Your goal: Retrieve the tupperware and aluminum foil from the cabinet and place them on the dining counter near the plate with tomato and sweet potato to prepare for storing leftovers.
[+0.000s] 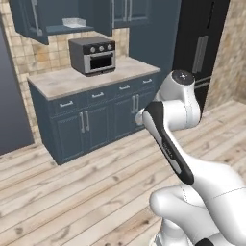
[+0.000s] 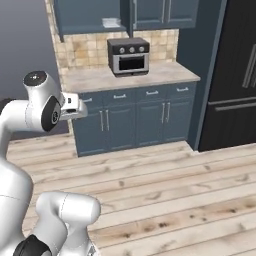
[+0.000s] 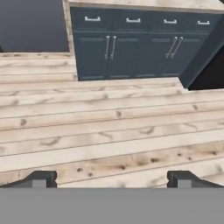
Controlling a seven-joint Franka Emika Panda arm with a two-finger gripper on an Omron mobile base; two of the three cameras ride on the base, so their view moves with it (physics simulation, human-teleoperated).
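Observation:
The cabinet (image 1: 67,30) on the wall stands open, high above the tile-backed counter. On its shelf lies the tupperware (image 1: 73,22), a pale shallow container, also seen in the right base view as the tupperware (image 2: 111,22) inside the cabinet (image 2: 90,29). The aluminum foil, the dining counter and the plate are out of view. My arm is folded close to the base, well short of the cabinet. My gripper (image 3: 111,179) is open with nothing between its fingertips (image 3: 40,178), and it faces the wooden floor and the low cabinets.
A dark toaster oven (image 1: 92,55) sits on the beige wall counter (image 1: 57,81) under the open cabinet. Low blue drawer cabinets (image 2: 130,120) stand below. A tall black fridge (image 2: 235,75) is to the right. Wooden floor (image 3: 109,122) lies between me and the counter.

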